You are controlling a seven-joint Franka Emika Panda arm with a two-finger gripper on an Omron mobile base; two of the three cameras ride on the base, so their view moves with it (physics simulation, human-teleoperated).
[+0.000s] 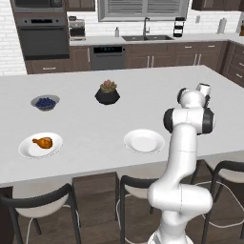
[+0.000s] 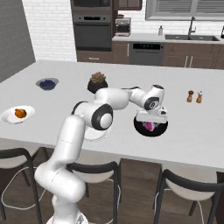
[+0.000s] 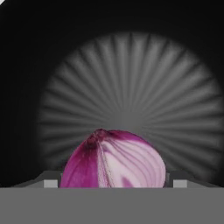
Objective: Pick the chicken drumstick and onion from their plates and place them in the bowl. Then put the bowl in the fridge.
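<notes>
onion (image 3: 114,159) in bowl (image 2: 141,127) — gripper (image 2: 151,124) open

A home kitchen is shown: a built-in oven (image 1: 42,40), dishwasher (image 1: 107,57) and sink with faucet (image 1: 146,35) are set among dark brown cabinets (image 1: 162,56), while stools (image 1: 40,205) are drawn up to a white island counter (image 1: 95,128).

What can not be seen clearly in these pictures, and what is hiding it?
- Bowl, right base view: the tool covers much of it.
- Onion, hand view: its lower part is cut off at the bottom edge, so whether it rests on the bowl floor or touches the fingertips cannot be told.
- Chicken drumstick, on its plate: too small for surface detail.
- Second plate, right base view: the arm hides part of it.
</notes>
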